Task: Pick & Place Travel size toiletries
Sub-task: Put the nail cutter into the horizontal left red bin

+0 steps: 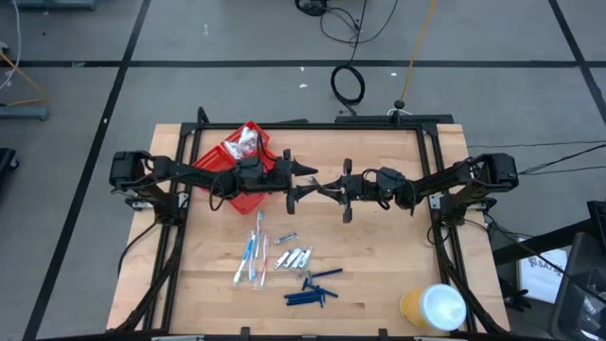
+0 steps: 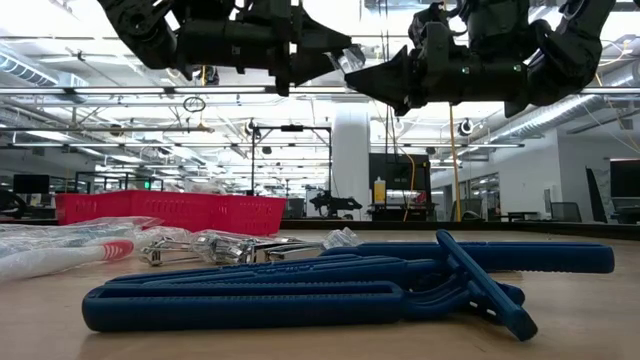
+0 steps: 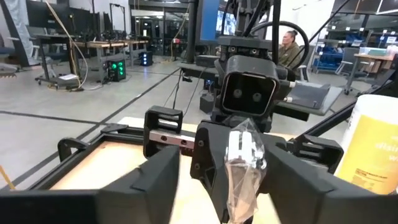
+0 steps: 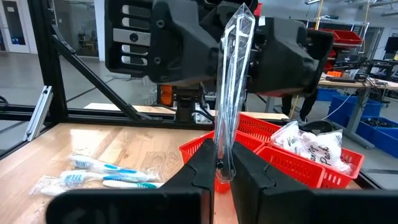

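Observation:
A clear crinkly packet [image 1: 323, 185] with a small silvery clipper inside [image 3: 244, 152] hangs in the air between my two grippers, above the middle of the table. My right gripper [image 1: 333, 187] [image 4: 224, 167] is shut on it. My left gripper [image 1: 311, 181] [image 3: 222, 155] faces it, open, with one finger on each side of the packet's other end. On the table lie blue-and-white toothbrushes [image 1: 254, 258], more silvery clippers [image 1: 295, 256] and dark blue stick-like pieces [image 1: 312, 289] [image 2: 350, 280]. My right gripper pinches the clear packet between its two fingers at one end [image 4: 222, 158]. It comes level from the table's right side. The packet is lifted clear and reaches from the fingers toward my left gripper, with its far end [image 4: 242, 18] between the left fingers.
A red compartmented tray [image 1: 220, 159] [image 4: 292, 163] sits at the far left under my left arm and holds white crinkly packets [image 1: 248, 140] [image 4: 311, 143]. A large yellow tub with a white top [image 1: 433, 308] [image 3: 373, 149] stands at the near right corner. A dark frame borders the table.

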